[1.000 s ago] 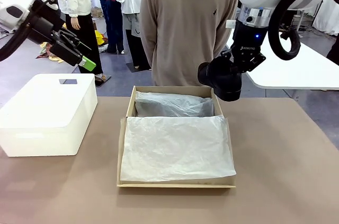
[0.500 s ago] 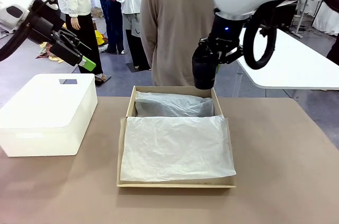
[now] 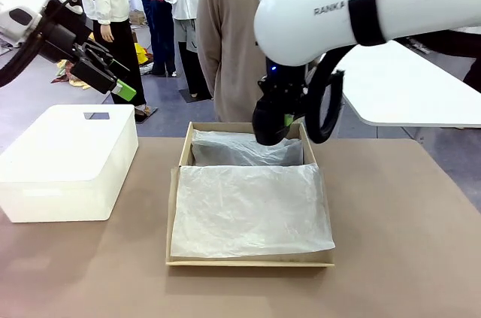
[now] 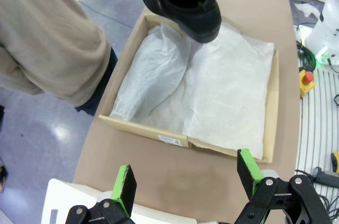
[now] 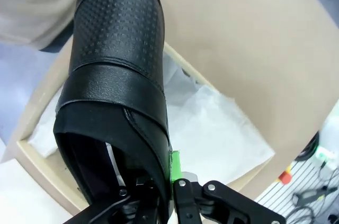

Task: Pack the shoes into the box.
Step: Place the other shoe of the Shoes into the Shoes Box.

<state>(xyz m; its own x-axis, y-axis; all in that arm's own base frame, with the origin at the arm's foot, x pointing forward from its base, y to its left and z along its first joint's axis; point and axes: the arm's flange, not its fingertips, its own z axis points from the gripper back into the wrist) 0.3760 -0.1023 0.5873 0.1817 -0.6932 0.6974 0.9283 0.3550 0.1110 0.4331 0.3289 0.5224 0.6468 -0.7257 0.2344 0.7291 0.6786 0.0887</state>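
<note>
Grip w/ R jaws: pinched shut on rim of black shoe (image 5: 114,75) near heel opening, toe pointing away from wrist. Hanging over far part of tan box (image 3: 174,205), approx 1 o'clock of box centre, above crumpled tissue paper (image 3: 240,151); contact w/ paper not clear. L jaws: spread wide, green pads (image 4: 124,187) well apart, nothing between, raised at 10 o'clock of box, above white bin (image 3: 68,160). Bin on bench (image 3: 406,220) at 9 o'clock of box. Person (image 3: 233,47) at 12 o'clock, just behind box.
</note>
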